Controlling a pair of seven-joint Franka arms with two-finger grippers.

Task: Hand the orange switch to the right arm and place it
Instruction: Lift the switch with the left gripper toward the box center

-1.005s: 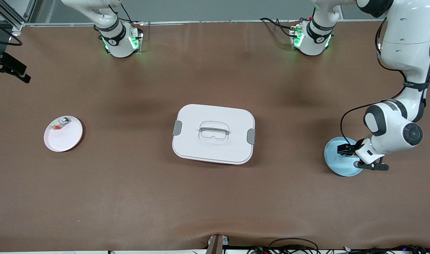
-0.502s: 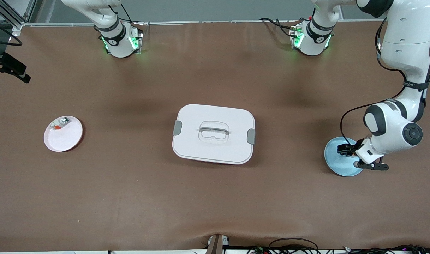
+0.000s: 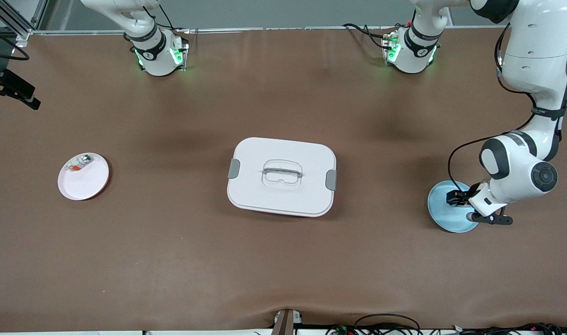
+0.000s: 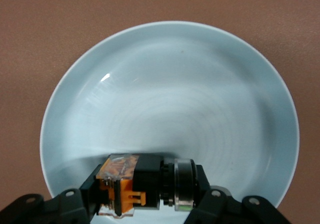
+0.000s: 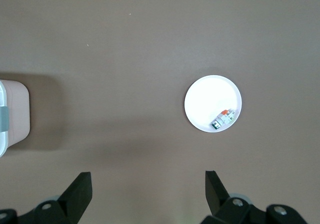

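The orange switch, a black stubby body with orange parts and a silver ring, lies on its side on the pale blue plate. My left gripper is down on that plate at the left arm's end of the table, and its fingers press the switch from both sides. In the front view the left gripper hides the switch. My right gripper is open and empty, high over bare table, at the left edge of the front view.
A white lidded box sits mid-table; its edge shows in the right wrist view. A pale pink plate at the right arm's end holds a small silvery-white and orange-red part; both show in the right wrist view.
The left gripper's black fingertips have shifted very slightly over the blue plate. Nothing else has moved.
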